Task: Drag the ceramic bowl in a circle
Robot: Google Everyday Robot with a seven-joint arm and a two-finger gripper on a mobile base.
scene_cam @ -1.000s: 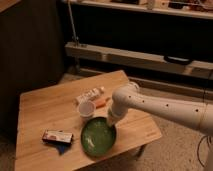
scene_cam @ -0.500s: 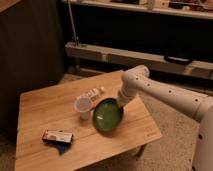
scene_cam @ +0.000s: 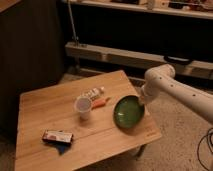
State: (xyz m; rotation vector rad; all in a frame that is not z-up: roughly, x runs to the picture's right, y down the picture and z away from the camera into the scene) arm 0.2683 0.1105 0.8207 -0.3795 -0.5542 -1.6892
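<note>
The ceramic bowl (scene_cam: 128, 113), green glazed with a dark rim, is held tilted near the right edge of the wooden table (scene_cam: 45, 107). My gripper (scene_cam: 141, 101) is at the bowl's far-right rim, at the end of the white arm (scene_cam: 172, 87) that reaches in from the right. It is shut on that rim. The fingertips are hidden against the rim.
A small whitish cup (scene_cam: 83, 107) stands left of the bowl, with a white tube (scene_cam: 92, 93) and an orange item (scene_cam: 100, 103) by it. A red-and-white box (scene_cam: 57, 136) lies on something blue near the front left. A low shelf (scene_cam: 125, 54) runs behind the table.
The bowl has slid with my gripper from the table's front middle to the right and farther back. The cup has shifted slightly to the left; the other items have stayed put.
</note>
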